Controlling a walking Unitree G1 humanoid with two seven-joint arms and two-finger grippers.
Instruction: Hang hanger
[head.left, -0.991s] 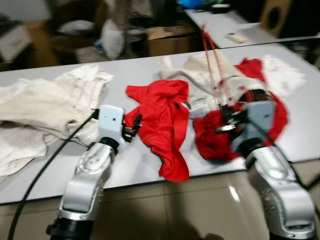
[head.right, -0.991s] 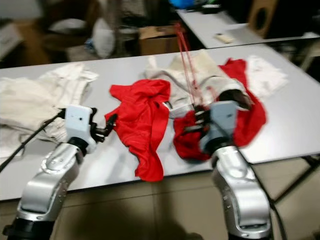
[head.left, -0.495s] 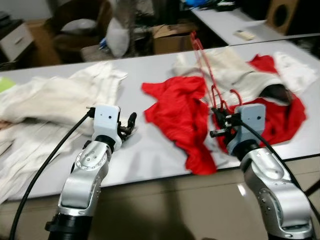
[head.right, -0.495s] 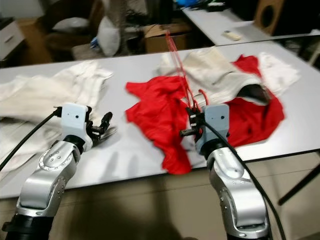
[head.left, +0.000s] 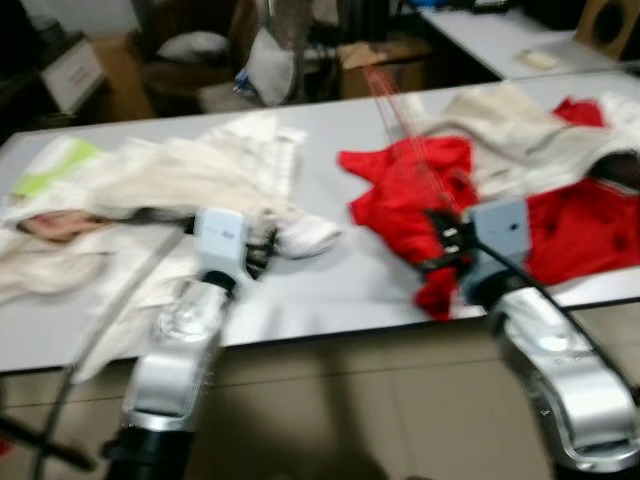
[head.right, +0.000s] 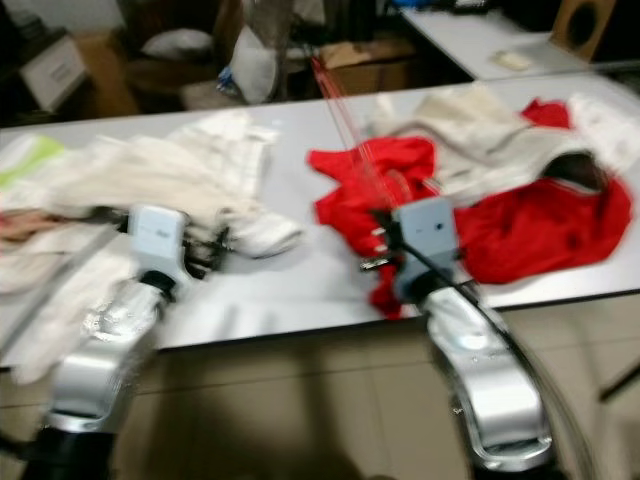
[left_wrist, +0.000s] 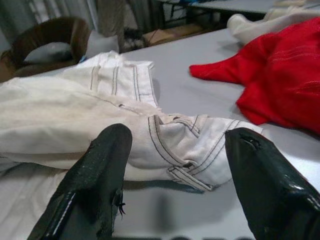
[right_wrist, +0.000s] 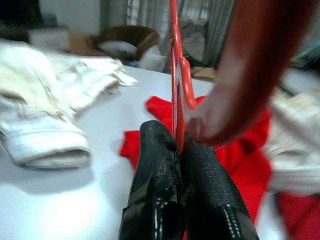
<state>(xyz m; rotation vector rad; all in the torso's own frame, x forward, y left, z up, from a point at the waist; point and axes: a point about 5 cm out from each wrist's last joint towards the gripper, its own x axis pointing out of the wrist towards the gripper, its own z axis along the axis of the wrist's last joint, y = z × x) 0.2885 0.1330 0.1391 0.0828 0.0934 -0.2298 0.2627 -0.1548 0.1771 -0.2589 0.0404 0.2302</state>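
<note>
A thin red hanger (head.left: 405, 140) stands upright over the grey table (head.left: 340, 290), rising from my right gripper (head.left: 440, 240). In the right wrist view the fingers (right_wrist: 160, 150) are shut on the hanger (right_wrist: 175, 60) near its hook. A crumpled red garment (head.left: 400, 185) lies just behind that gripper. My left gripper (head.left: 265, 245) hovers low over the table, open, its two fingers either side of the folded end of a white garment (left_wrist: 190, 145) without touching it.
Cream and white clothes (head.left: 130, 190) cover the table's left half. More red and cream clothes (head.left: 560, 200) lie at the right. Beyond the table are a cardboard box (head.left: 390, 60), a chair (head.left: 190, 60) and a second table (head.left: 520, 40).
The camera has swung left, so everything sits further right in the picture. My right gripper still holds the hanger. My left gripper now faces the white garment's end.
</note>
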